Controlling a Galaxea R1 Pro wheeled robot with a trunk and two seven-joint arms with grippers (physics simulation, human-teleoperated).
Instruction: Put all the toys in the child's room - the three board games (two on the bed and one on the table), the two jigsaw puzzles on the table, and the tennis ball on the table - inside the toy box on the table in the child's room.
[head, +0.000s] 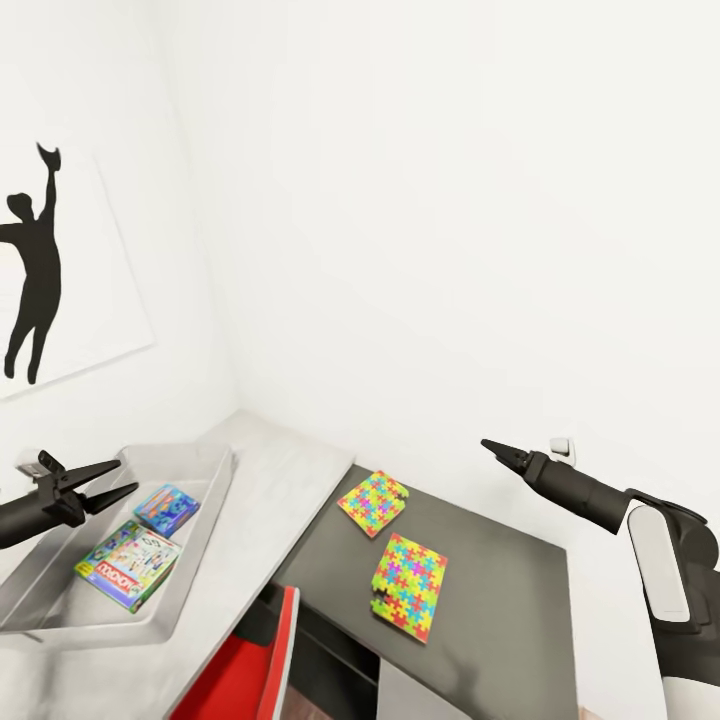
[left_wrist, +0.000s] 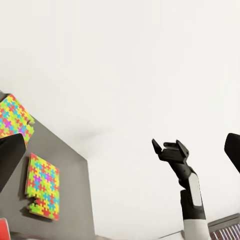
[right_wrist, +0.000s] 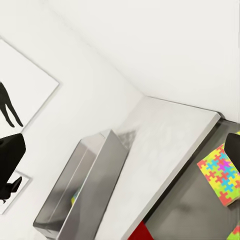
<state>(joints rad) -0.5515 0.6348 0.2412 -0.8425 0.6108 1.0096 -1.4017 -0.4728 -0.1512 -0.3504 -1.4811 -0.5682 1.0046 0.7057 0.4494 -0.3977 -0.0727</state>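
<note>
The grey toy box (head: 205, 470) stands on the light grey table at the left, with a blue board game (head: 165, 508) and a Monopoly board game (head: 128, 563) lying inside it. Two colourful jigsaw puzzles (head: 373, 503) (head: 410, 585) lie flat on the dark table, apart from each other. My left gripper (head: 125, 478) hangs open and empty over the box's left part. My right gripper (head: 492, 446) is in the air beyond the dark table's far right. The left wrist view shows it open and empty (left_wrist: 169, 148). The right wrist view shows the toy box (right_wrist: 85, 185), one puzzle (right_wrist: 222, 172) and a corner of the other.
A red chair (head: 250, 670) stands at the tables' front edge, between them. White walls close the corner behind the tables, with a silhouette picture (head: 40, 270) on the left wall. The light grey table (head: 290, 470) is bare beside the box.
</note>
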